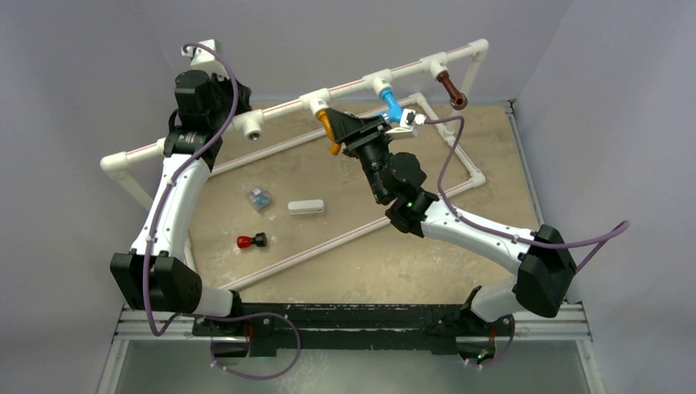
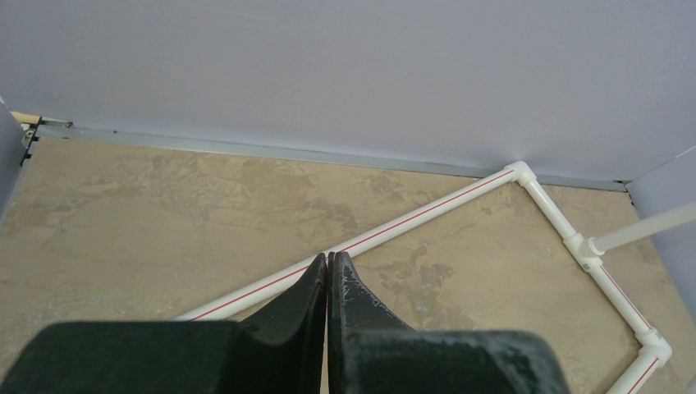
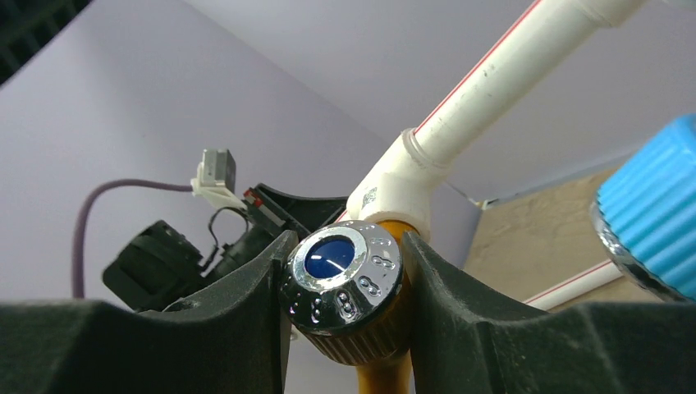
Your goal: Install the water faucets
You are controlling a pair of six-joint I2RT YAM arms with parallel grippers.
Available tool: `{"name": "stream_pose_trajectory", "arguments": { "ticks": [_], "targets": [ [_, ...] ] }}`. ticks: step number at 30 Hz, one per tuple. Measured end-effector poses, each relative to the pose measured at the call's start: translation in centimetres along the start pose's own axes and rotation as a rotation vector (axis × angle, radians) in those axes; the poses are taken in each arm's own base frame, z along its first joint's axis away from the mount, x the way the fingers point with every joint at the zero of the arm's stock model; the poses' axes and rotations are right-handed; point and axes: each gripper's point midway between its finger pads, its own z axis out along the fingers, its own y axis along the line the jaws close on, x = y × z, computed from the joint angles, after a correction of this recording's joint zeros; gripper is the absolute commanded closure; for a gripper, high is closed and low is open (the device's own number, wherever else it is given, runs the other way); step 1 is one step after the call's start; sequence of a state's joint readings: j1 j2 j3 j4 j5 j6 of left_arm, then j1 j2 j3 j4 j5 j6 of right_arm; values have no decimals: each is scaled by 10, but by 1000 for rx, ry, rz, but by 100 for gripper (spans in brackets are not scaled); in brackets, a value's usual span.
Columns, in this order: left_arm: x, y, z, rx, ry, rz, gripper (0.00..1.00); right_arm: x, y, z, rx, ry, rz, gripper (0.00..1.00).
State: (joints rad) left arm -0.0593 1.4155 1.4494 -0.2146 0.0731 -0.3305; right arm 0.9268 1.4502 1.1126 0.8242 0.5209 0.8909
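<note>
Right fingers (image 3: 238,287) closed on the orange-yellow faucet (image 3: 341,287), one on each side of its chrome-capped knob with the blue centre. Faucet hangs under a white tee (image 3: 398,185) on the raised pipe rail (image 1: 353,84), its body meeting the tee socket. Light blue faucet (image 1: 391,105) sits in the next tee to the right, just beside the right fingers. Dark brown faucet (image 1: 451,89) sits in the tee beyond, near the rail's right corner. Fourth tee (image 1: 249,125), left of the orange-yellow one, shows a bare silver socket. Left fingers (image 2: 308,287) pressed together, nothing between them, raised near the rail's left end. On the worktop (image 1: 369,263), inside the low pipe frame (image 1: 312,249): red-and-black part (image 1: 251,241), white block (image 1: 305,207), small clear-bluish item (image 1: 259,198).
</note>
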Motion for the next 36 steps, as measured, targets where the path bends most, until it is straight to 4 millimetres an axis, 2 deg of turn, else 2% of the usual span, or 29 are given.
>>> {"name": "stream_pose_trajectory", "arguments": {
  "ticks": [5,9,12,15,19,28,31,36],
  "targets": [
    [1,0,1,1,4,-1,100,-1,-2,-5,7,7,128,98],
    [2,1,2,0,6,-1,100,-3,-3,-9,5,11,146,68],
    [2,0,2,0,5,-1,100,-4,-2,-11,1,12,139,49],
    [3,1,3,0,7,-1,100,-6,-1,-14,-4,14,141,34],
    [-1,1,4,0,-9,0,100,4,6,-24,-21,60,132,19],
    [-2,2,5,1,-11,0,100,-1,15,-32,-67,86,-27,13],
    [-2,1,5,1,-12,0,100,-7,14,-37,-58,85,-98,12],
    [-2,2,5,1,-11,0,100,-30,14,-45,-39,43,-264,14]
  ]
}}
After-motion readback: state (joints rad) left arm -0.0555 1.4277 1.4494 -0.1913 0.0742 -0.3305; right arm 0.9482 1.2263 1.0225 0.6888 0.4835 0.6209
